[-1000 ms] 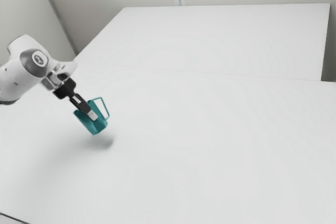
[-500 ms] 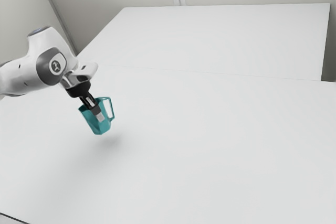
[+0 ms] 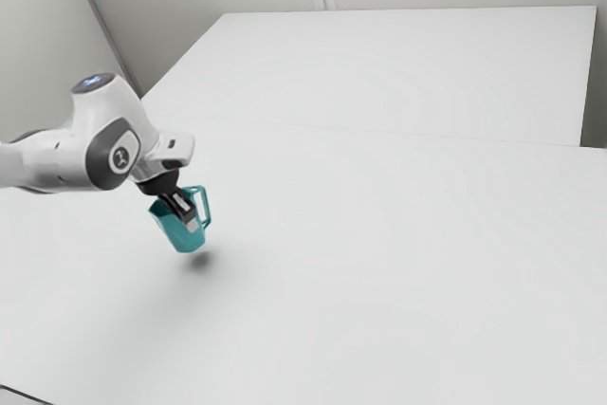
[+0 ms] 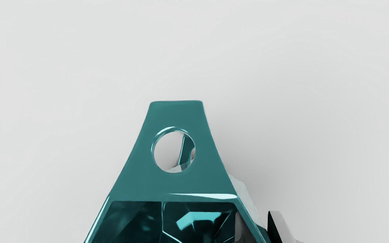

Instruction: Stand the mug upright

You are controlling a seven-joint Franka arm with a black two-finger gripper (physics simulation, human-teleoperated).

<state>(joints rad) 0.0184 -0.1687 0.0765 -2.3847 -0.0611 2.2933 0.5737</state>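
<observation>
Mug: teal, in the air just above the white bench, tilted and so short of upright; mouth toward the exterior view's upper left, base lower and toward its right
Handle: on the side of the mug facing the exterior view's right; from the wrist camera, its flat top narrows away from the mouth
Jaws: closed on the mug's wall, 1 inside the mouth and 1 outside
Arm: white, reaching in from the exterior view's left
Shadow: on the bench, under the mug
</observation>
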